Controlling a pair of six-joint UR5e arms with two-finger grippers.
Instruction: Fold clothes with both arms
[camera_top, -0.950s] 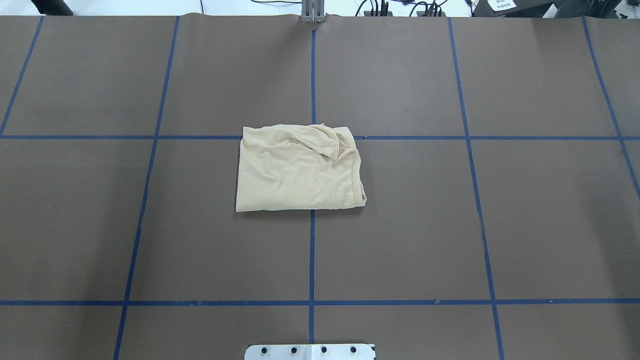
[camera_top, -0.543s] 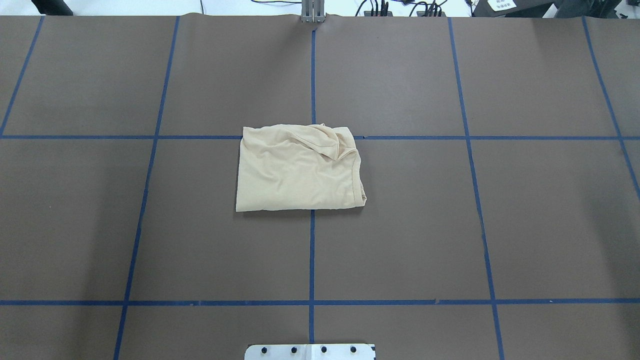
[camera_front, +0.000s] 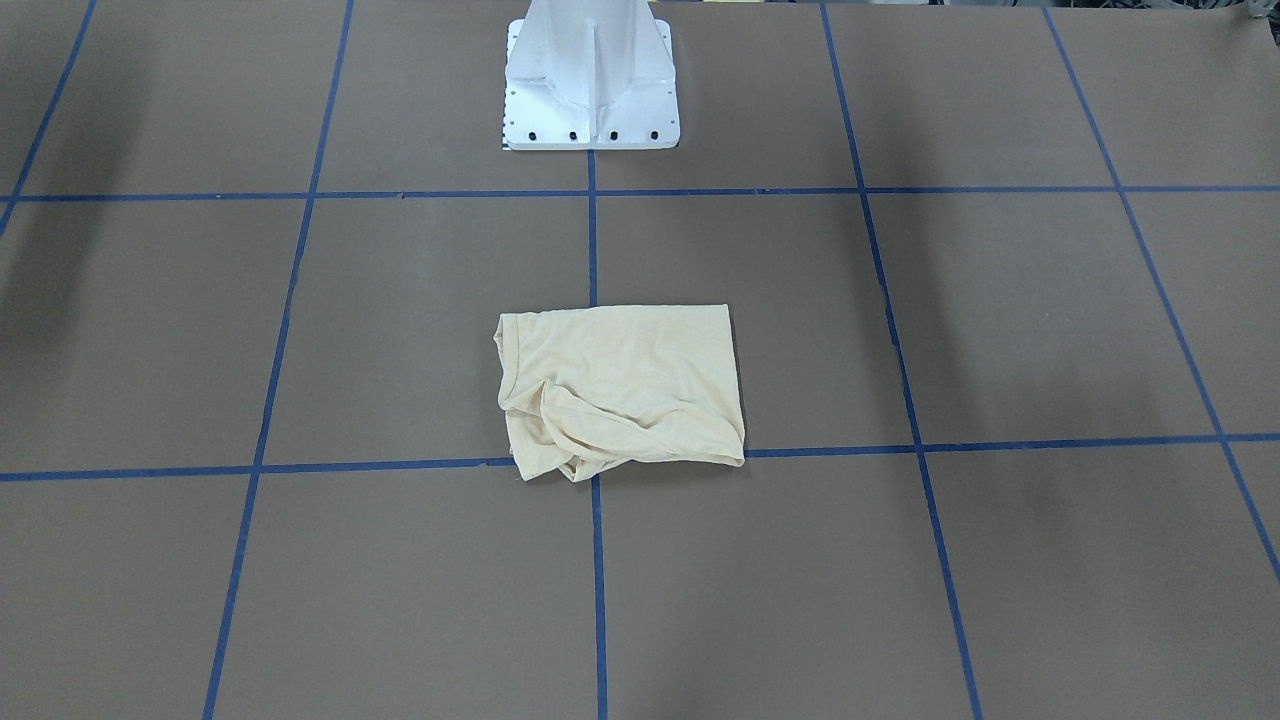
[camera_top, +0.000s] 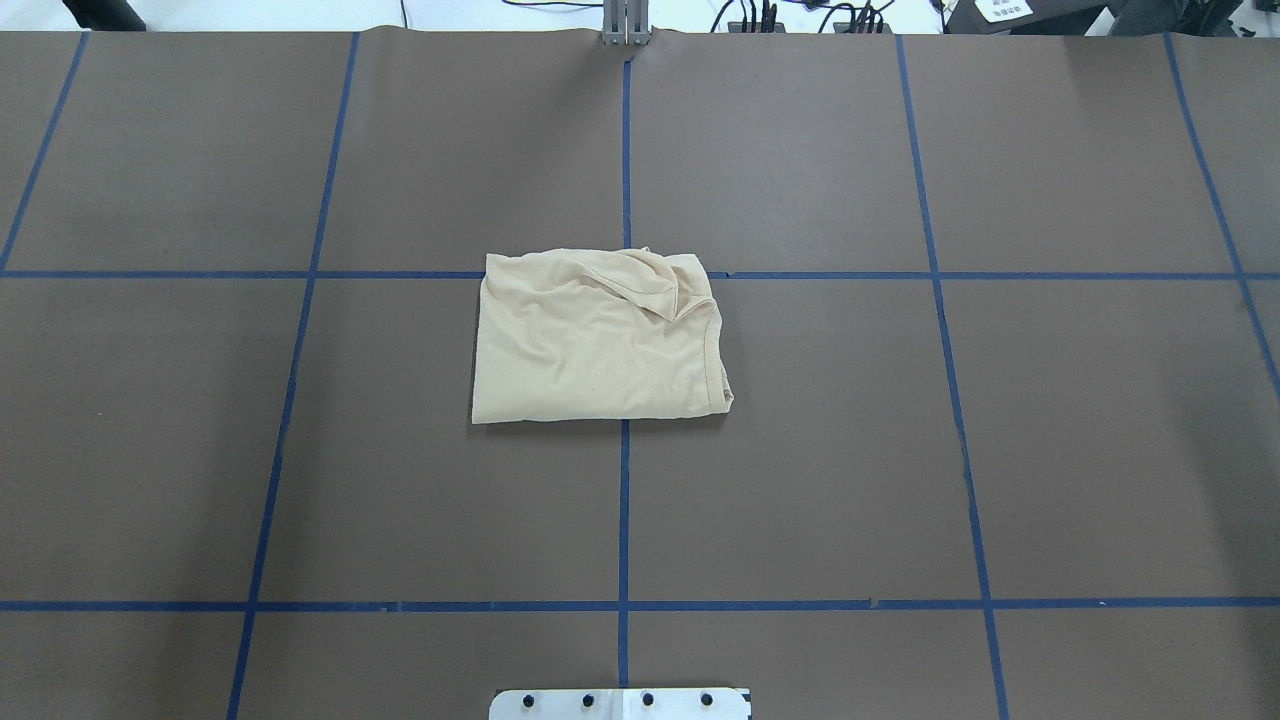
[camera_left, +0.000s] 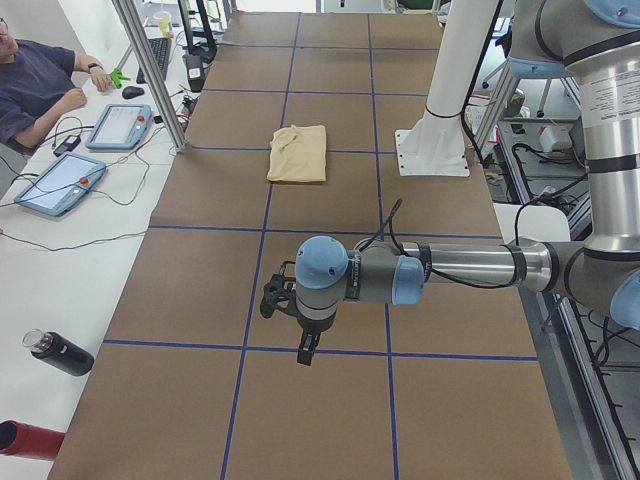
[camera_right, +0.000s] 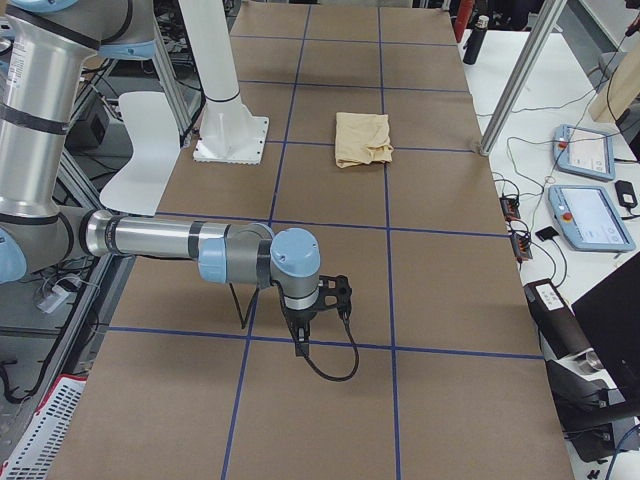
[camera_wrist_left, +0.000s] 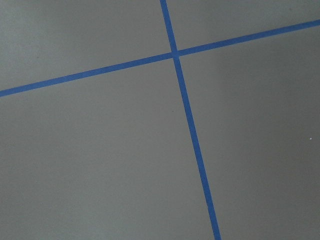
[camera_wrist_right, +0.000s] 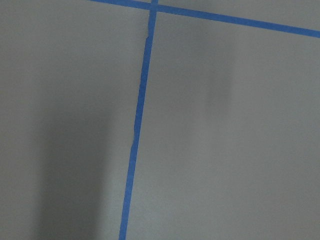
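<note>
The clothes are one pale cream-yellow shirt (camera_top: 600, 340), folded into a rough rectangle at the table's middle, with a rumpled far edge (camera_front: 620, 385). It also shows small in the side views (camera_left: 298, 153) (camera_right: 362, 138). Nothing touches it. My left gripper (camera_left: 304, 352) hangs over bare table far from the shirt, at the robot's left end. My right gripper (camera_right: 300, 345) hangs likewise at the robot's right end. Both show only in the side views, so I cannot tell whether they are open or shut. The wrist views show only brown paper and blue tape.
A white pedestal base (camera_front: 590, 90) is bolted to the table on the robot's side of the shirt. Blue tape lines (camera_top: 624, 500) grid the brown cover. A seated person (camera_left: 30, 90), control tablets (camera_left: 60, 183) and bottles (camera_left: 60, 352) are at a side bench.
</note>
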